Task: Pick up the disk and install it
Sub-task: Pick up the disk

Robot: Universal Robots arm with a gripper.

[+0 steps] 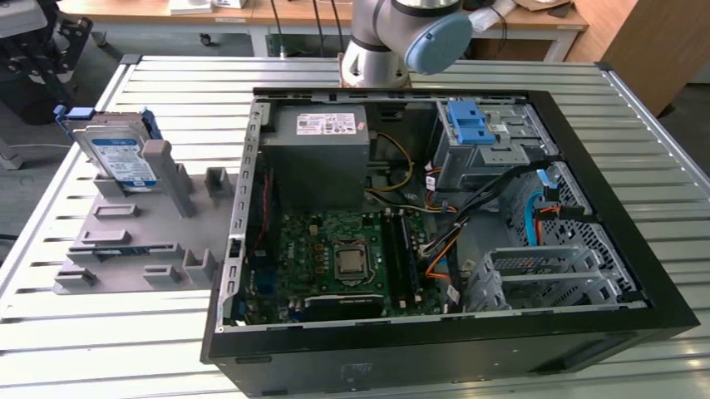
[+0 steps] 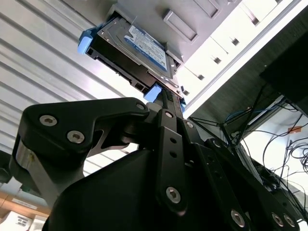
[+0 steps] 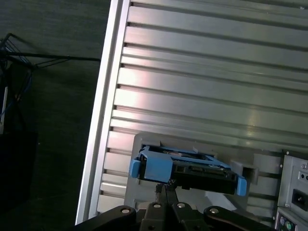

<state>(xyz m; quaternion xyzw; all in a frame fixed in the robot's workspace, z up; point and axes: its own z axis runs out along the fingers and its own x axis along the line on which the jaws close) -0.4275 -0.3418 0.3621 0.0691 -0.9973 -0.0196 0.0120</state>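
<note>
Black links of our hand (image 3: pixel 165 185) fill the near part of both wrist views. Its fingers look drawn together at the tips with nothing between them.

Past them is the disk (image 3: pixel 192 171), apart from the hand. It stands on edge in the grey holder (image 1: pixel 133 241) on the table (image 1: pixel 111 357), at the exterior view's left, well apart from the open case (image 1: pixel 444 349). The disk has not been picked up.

We see these risks:
- **Closed fingers:** if they come down like this, they would land on the disk's top edge instead of either side of it. That could knock the disk over in its slot.
- **Blue rails:** a grip on a rail rather than the metal body may flex or slip.
- **Loose cables:** cables run near the cage (image 1: pixel 483 133) and could snag a carried disk.

Several things are hidden or hard to make out:
- The holder hides the disk's lower edge, so we cannot tell how deep it sits.
- The fingertips overlap the disk's outline in the first wrist view, so the gap between them is hard to judge.
- We cannot tell which bay is meant to take the disk.
</note>
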